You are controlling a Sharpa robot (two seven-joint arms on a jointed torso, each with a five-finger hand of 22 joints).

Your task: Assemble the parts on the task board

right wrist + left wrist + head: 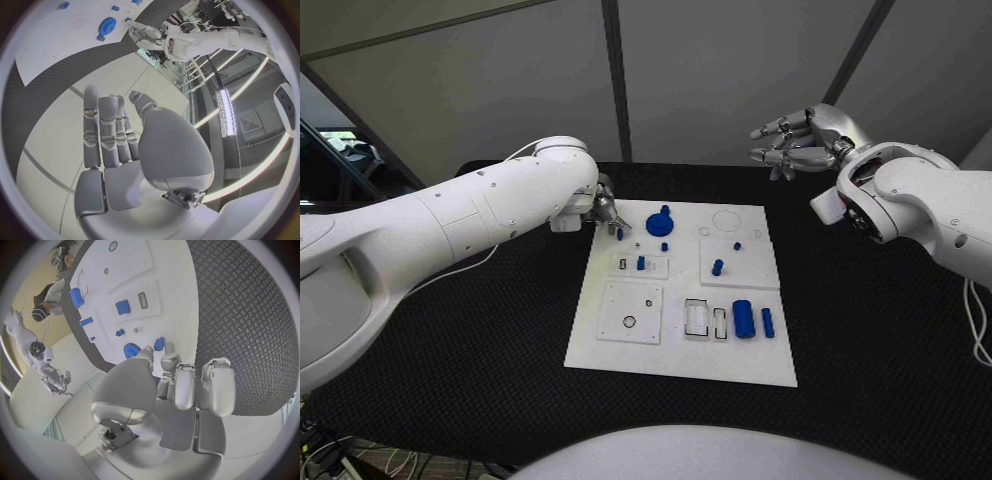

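From the head view you see the task board [678, 352] mid-table, the left hand [603, 212] at its far left corner beside the blue gear [661, 221]; the right hand [795, 140] hangs raised beyond the board, fingers apart, empty. From the left wrist you see fingertips [161, 359] at a small blue part [159, 343] by the gear; whether they grip it, you cannot tell. From the right wrist you see straight, spread fingers [107, 131] holding nothing
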